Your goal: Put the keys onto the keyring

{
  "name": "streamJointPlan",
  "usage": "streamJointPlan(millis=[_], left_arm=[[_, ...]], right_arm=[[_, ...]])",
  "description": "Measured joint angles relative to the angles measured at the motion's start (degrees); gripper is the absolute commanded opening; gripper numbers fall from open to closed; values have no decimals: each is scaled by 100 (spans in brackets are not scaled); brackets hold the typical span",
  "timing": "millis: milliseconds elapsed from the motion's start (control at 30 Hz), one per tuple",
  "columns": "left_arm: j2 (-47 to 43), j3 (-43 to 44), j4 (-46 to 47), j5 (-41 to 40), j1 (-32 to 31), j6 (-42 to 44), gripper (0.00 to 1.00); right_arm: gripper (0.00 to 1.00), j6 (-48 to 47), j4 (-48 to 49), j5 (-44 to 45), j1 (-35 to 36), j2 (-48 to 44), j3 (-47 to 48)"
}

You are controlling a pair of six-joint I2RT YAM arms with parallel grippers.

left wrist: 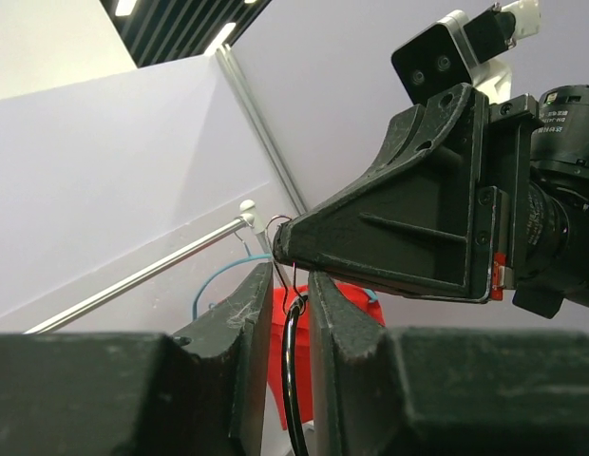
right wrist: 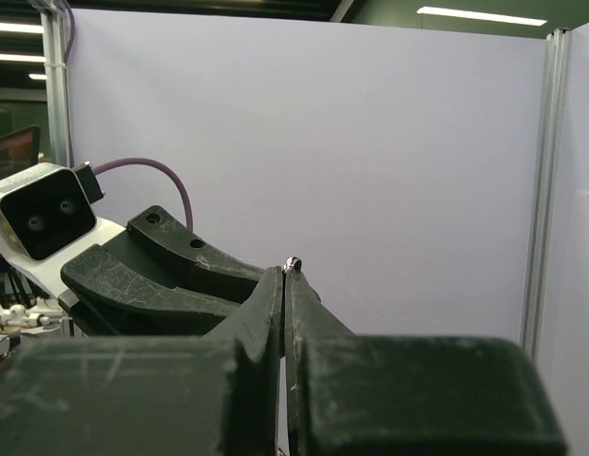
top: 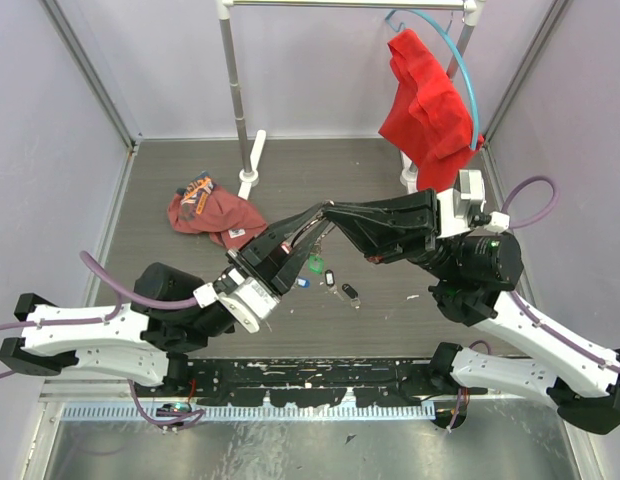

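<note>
Above the middle of the worktop, one keyring: a thin metal wire loop hanging between the two gripper tips. Right gripper: fingers pressed flat together, pinching the top of the keyring. Left gripper: narrow gap, with the lower arc of the keyring inside it. I cannot tell if the pads touch the wire.

Count of keys: four, in a loose cluster on the worktop, just on the arm-base side of the keyring. One green tag, one blue tag, two black tags, one with a pale label. Blades are small and silver, too small to detail.

Other items:
- One crumpled red-orange cloth, left of the keyring.
- One red cloth, draped on a blue hoop hanger, beyond and right of the keyring.
- One metal rail stand with white feet, beyond the keyring.

Surface: dull grey-brown, wood-grained, matt. Enclosure: smooth pale lilac wall panels, aluminium corner posts.
</note>
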Motion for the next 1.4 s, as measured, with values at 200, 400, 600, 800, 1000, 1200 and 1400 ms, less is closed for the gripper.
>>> streamJointPlan(millis=[200, 400, 600, 800, 1000, 1200, 1400], left_arm=[[17, 9, 35, -94, -42, 52, 11], [76, 87, 33, -236, -81, 157, 0], [116, 107, 35, -328, -136, 494, 0], [118, 107, 33, -450, -168, 907, 0], [140, 107, 31, -538, -190, 1307, 0], [317, 107, 87, -678, -240, 1843, 0], [476, 107, 164, -831, -267, 2210, 0]], right_arm=[[1, -98, -74, 2, 0, -37, 0], [5, -151, -70, 24, -2, -48, 0], [40, -243, -229, 39, 0, -136, 0], [48, -387, -730, 144, 0, -428, 46], [49, -348, -1843, 791, 0, -525, 782], [50, -83, -3270, 1252, -2, -157, 2109], [48, 68, -4509, 1456, -2, 216, 2684]])
